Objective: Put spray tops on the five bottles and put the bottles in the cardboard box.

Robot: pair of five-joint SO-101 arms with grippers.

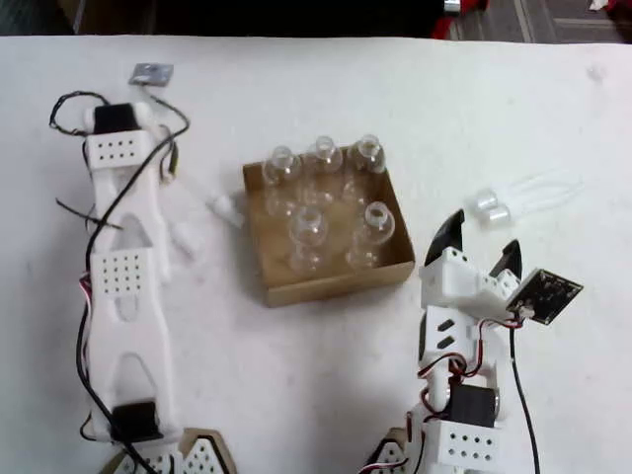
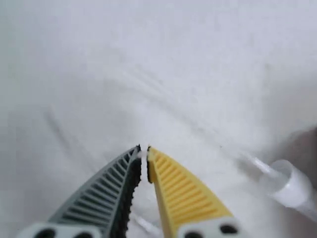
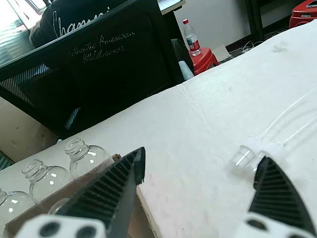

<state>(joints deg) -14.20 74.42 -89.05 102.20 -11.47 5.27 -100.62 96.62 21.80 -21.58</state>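
Clear round-bellied bottles (image 1: 309, 229) stand uncapped in the shallow cardboard box (image 1: 336, 286).

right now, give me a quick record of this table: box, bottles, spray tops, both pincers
box: cardboard, mid table
bottles: five, clear, upright in the box, none capped
spray tops: two loose on the table right of the box
left pincer: shut, empty, over the table, another top beside it
right pincer: open, empty, aimed at the two loose tops

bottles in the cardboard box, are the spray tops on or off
Off. All five bottles stand in the cardboard box with bare open necks; spray tops lie on the table outside it.
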